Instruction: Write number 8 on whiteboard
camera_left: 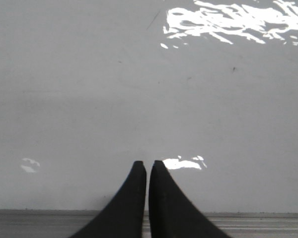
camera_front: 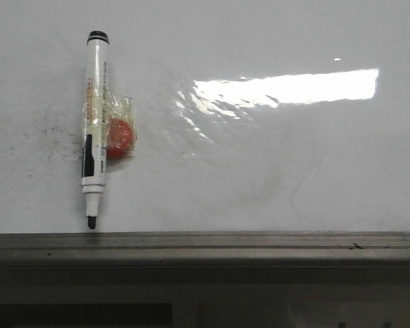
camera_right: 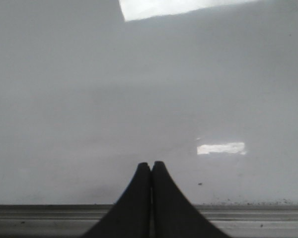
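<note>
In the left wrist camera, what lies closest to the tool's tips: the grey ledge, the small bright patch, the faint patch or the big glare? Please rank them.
From the left tool:
1. Small bright patch, right beside the tips.
2. Grey ledge, along the board's edge, under the fingers.
3. Faint patch, well off to the other side.
4. Big glare, far across the board.

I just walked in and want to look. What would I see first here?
You'd first spot the marker lying uncapped on the left of the whiteboard, tip toward the grey ledge, with a red round thing taped to its side. Next comes the bright glare at the upper right. No 8 is drawn yet.
</note>
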`<state>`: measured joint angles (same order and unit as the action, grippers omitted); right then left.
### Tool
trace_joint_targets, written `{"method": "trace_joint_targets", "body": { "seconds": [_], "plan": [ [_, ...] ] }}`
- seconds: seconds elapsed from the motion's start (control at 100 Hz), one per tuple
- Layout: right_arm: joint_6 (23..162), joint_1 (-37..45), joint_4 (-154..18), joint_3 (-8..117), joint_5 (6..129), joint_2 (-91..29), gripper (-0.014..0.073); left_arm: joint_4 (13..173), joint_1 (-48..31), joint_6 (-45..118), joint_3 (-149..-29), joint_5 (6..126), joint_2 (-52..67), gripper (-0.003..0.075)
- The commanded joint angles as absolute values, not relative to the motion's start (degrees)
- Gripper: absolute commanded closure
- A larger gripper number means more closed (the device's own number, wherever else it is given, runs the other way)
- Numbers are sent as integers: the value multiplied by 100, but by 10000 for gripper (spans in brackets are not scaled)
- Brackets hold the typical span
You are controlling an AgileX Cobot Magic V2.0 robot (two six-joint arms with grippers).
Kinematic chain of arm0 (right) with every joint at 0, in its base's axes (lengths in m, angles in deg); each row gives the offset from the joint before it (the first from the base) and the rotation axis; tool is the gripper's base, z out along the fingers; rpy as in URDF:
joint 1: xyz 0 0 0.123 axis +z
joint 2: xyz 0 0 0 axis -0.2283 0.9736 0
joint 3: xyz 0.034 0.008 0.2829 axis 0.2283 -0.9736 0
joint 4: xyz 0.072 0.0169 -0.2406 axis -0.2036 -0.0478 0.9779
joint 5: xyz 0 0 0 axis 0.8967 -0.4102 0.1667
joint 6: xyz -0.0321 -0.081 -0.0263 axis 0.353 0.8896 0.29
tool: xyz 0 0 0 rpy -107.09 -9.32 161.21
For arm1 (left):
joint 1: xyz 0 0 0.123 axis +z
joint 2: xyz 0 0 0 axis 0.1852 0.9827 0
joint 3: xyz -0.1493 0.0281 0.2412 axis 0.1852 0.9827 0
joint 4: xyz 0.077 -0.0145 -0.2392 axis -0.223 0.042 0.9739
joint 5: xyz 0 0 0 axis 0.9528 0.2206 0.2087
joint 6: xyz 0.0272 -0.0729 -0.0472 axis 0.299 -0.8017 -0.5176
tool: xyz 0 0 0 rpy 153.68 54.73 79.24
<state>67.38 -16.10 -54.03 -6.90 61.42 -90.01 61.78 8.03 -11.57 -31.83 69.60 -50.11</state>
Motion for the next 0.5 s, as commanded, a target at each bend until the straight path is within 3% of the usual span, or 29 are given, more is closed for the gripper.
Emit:
{"method": "trace_joint_targets", "body": {
  "seconds": [0.0, 0.18, 0.49],
  "plan": [
    [6766, -1637, -5343, -761, 6276, -9110, 657, 6182, 822, -1186, -2997, 6341, -5182, 741],
    [6766, -1637, -5343, -761, 6618, -9110, 657, 6182, 822, -1186, -2997, 6204, -5182, 741],
    [6756, -1637, -5343, -761, 8442, -9110, 657, 6182, 822, -1186, -2997, 5812, -5182, 741]
  ]
}}
